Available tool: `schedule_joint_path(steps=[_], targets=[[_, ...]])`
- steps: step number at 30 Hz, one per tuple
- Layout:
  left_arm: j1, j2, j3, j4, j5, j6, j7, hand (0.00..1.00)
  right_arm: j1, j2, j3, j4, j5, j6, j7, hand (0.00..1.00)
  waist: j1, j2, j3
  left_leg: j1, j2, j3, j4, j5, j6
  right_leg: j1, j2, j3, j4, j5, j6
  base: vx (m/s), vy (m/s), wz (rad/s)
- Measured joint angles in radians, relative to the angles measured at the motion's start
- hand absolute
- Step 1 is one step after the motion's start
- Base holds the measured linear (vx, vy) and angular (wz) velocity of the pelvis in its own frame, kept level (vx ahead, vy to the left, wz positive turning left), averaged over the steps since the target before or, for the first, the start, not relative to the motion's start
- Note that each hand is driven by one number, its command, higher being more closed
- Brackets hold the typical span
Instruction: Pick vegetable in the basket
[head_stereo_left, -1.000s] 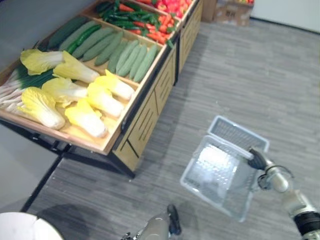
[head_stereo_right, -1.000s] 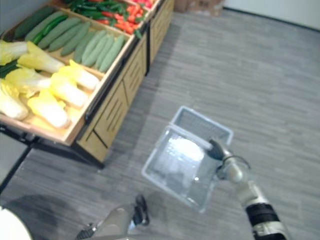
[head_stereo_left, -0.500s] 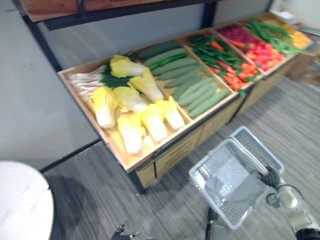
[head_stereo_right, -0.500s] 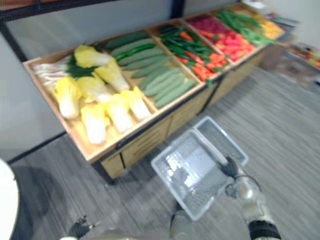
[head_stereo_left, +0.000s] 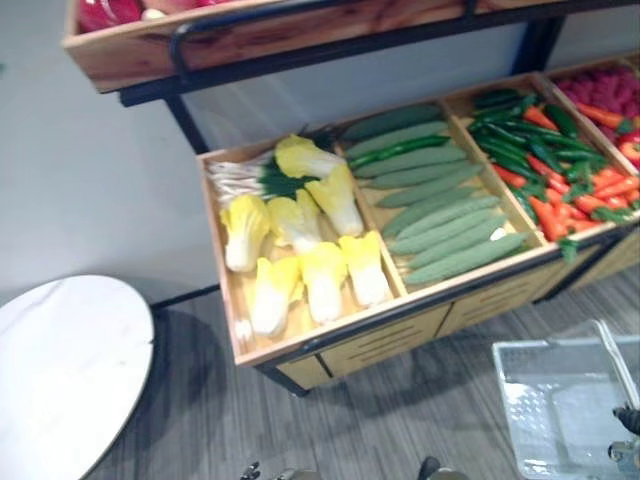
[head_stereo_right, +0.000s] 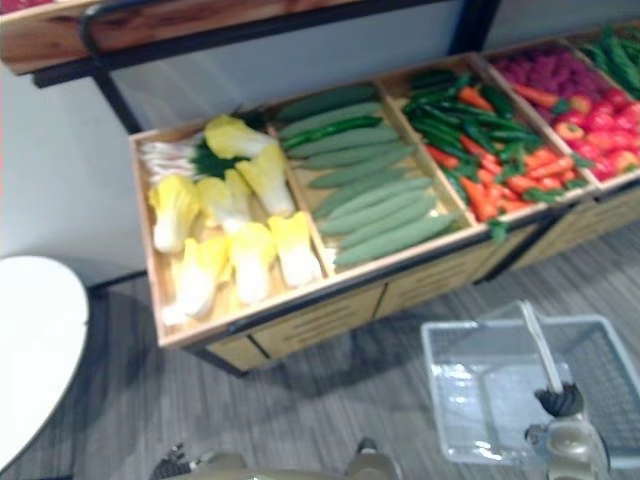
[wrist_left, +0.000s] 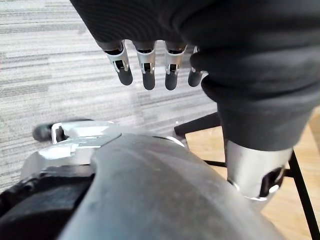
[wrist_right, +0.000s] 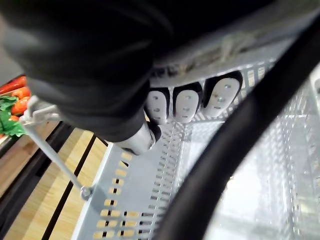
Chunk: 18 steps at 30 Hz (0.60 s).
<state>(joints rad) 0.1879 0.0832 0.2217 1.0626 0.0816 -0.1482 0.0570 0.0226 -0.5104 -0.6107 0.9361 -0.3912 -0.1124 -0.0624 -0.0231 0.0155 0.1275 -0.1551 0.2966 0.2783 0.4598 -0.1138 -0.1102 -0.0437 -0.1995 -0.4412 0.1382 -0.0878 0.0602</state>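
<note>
The right hand (head_stereo_right: 557, 402) is closed round the handle of one white plastic basket (head_stereo_right: 478, 395). In its wrist view the fingers (wrist_right: 186, 105) curl over the light bar of the handle. The basket hangs low above the grey floor (head_stereo_left: 400, 410), in front of the right part of the wooden stand (head_stereo_left: 330, 345) and apart from it.

The left hand (wrist_left: 143, 65) hangs over the floor with its fingers straight and a little spread, and it holds nothing.

All the vegetables lie in the compartments of the stand.
- In the leftmost compartment I count seven yellow cabbages (head_stereo_left: 322, 278). Two are at the back, two in the middle and three at the front. One bunch of green onions (head_stereo_left: 235, 175) lies at the back left corner.
- The next compartment holds about nine cucumbers (head_stereo_left: 440, 215). The first and third from the back are darker than the pale ones, and I cannot separate every one.
- The third compartment has green peppers (head_stereo_left: 510, 125) at the back and carrots (head_stereo_left: 545, 212) at the front, too many and too mixed to count.

One round white counter (head_stereo_left: 70, 360) stands left of the stand.
</note>
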Motion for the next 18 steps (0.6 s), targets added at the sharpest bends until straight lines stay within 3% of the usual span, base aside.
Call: schedule_joint_path(steps=[1, 2, 3, 5, 8, 12, 15, 17, 18], targets=[[-0.002, -0.003, 0.002, 0.0, 0.001, 0.0, 0.007, 0.0, 0.0, 0.001, -0.023, 0.016, 0.01, 0.0, -0.003, 1.0, -0.004, 0.005, -0.001, -0.006, -0.009, 0.048, -0.082, 0.024, 0.014, 0.0, -0.005, -0.023, -0.004, 0.004, 0.008, 0.04, 0.132, 0.78], [-0.007, -0.006, 0.002, 0.0, 0.001, 0.001, 0.009, 0.0, 0.001, 0.002, -0.054, 0.03, 0.014, 0.004, -0.004, 1.0, -0.003, 0.013, -0.001, -0.015, -0.024, 0.071, -0.175, 0.105, 0.02, 0.0, -0.005, -0.044, -0.009, 0.007, 0.014, 0.02, 0.182, 0.66], [-0.009, -0.007, 0.005, 0.001, 0.003, 0.006, 0.014, 0.0, 0.0, 0.014, -0.092, 0.045, 0.028, 0.005, -0.008, 1.0, -0.003, 0.017, -0.006, -0.006, -0.044, 0.07, -0.25, 0.122, 0.016, 0.002, -0.006, -0.06, -0.028, 0.017, 0.03, 0.02, 0.166, 0.53], [-0.015, -0.006, 0.009, 0.002, 0.006, 0.006, 0.018, 0.0, -0.001, 0.02, -0.116, 0.074, 0.047, 0.005, -0.017, 1.0, -0.005, 0.024, -0.01, 0.002, -0.079, 0.062, -0.342, 0.121, 0.014, 0.012, -0.009, -0.086, -0.079, 0.042, 0.057, 0.02, 0.208, 0.58], [-0.013, 0.0, 0.028, 0.005, 0.011, 0.007, 0.026, 0.0, -0.052, 0.064, -0.13, 0.133, 0.06, 0.011, -0.019, 1.0, 0.003, -0.003, 0.002, 0.008, -0.107, 0.063, -0.365, 0.121, 0.015, 0.053, -0.01, -0.103, -0.163, 0.091, 0.074, -0.01, 0.143, 0.25], [-0.011, -0.003, 0.029, 0.013, 0.013, 0.007, 0.025, 0.0, -0.072, 0.118, -0.116, 0.136, 0.078, 0.011, -0.015, 1.0, 0.024, 0.002, 0.002, 0.044, -0.112, 0.072, -0.368, 0.106, 0.018, 0.055, -0.019, -0.069, -0.141, 0.092, 0.077, -0.04, 0.044, -0.19], [-0.017, 0.0, 0.008, 0.013, 0.021, 0.007, 0.025, 0.0, -0.07, 0.121, -0.116, 0.141, 0.08, 0.014, -0.015, 1.0, 0.028, 0.012, 0.003, 0.042, -0.131, 0.092, -0.358, 0.081, 0.023, 0.008, -0.057, -0.042, -0.059, 0.05, 0.09, -0.03, 0.067, -0.18], [-0.016, 0.007, -0.016, 0.014, 0.022, 0.007, 0.025, 0.0, -0.056, 0.124, -0.116, 0.141, 0.085, 0.02, -0.015, 1.0, 0.025, -0.005, 0.012, 0.059, -0.15, 0.098, -0.328, 0.036, 0.041, -0.007, -0.106, -0.031, 0.042, 0.012, 0.115, 0.0, 0.107, -0.08], [-0.022, 0.021, -0.024, 0.013, 0.021, 0.007, 0.026, 0.0, -0.055, 0.134, -0.107, 0.144, 0.085, 0.022, -0.015, 1.0, 0.024, -0.019, 0.016, 0.074, -0.162, 0.101, -0.333, 0.02, 0.044, -0.038, -0.136, -0.007, 0.136, 0.023, 0.105, -0.01, 0.095, -0.07]])
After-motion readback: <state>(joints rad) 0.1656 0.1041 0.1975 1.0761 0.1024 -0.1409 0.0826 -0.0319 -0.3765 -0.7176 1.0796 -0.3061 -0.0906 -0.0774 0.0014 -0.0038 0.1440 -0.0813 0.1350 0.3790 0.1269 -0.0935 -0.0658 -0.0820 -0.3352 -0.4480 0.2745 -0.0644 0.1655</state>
